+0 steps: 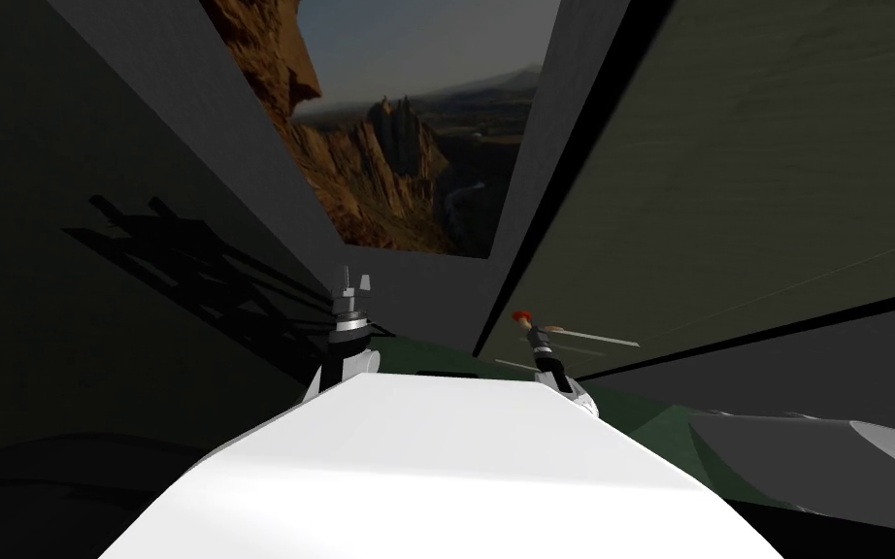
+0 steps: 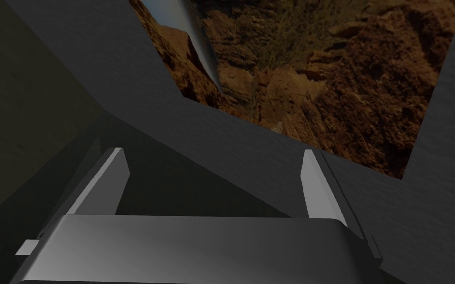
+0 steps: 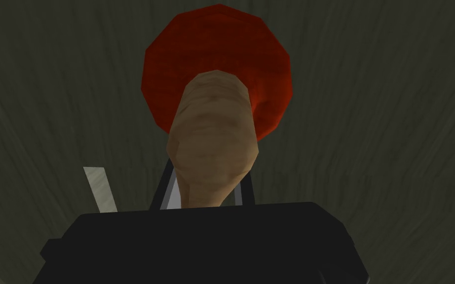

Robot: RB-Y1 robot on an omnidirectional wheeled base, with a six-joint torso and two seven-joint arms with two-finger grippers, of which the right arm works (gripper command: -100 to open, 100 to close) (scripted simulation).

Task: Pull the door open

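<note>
The door (image 1: 727, 194) is a dark olive panel rising on my right, with a black line along its near edge. Its handle has a round red base (image 3: 216, 59) and a tan lever (image 3: 211, 143) that points back at my hand. My right gripper (image 3: 209, 190) is shut on that lever, its two fingers pressing the lever's sides close to the dark gripper body. In the head view this gripper (image 1: 536, 340) sits just below the red base (image 1: 519, 316). My left gripper (image 2: 214, 165) hangs open and holds nothing, raised in front of my left shoulder (image 1: 351, 291).
A grey wall (image 1: 242, 146) runs close along my left, with my arm's shadow on it. Ahead is a large opening or picture of brown rocky cliffs (image 1: 387, 146). A strip of dark green floor (image 1: 649, 417) lies at the door's foot.
</note>
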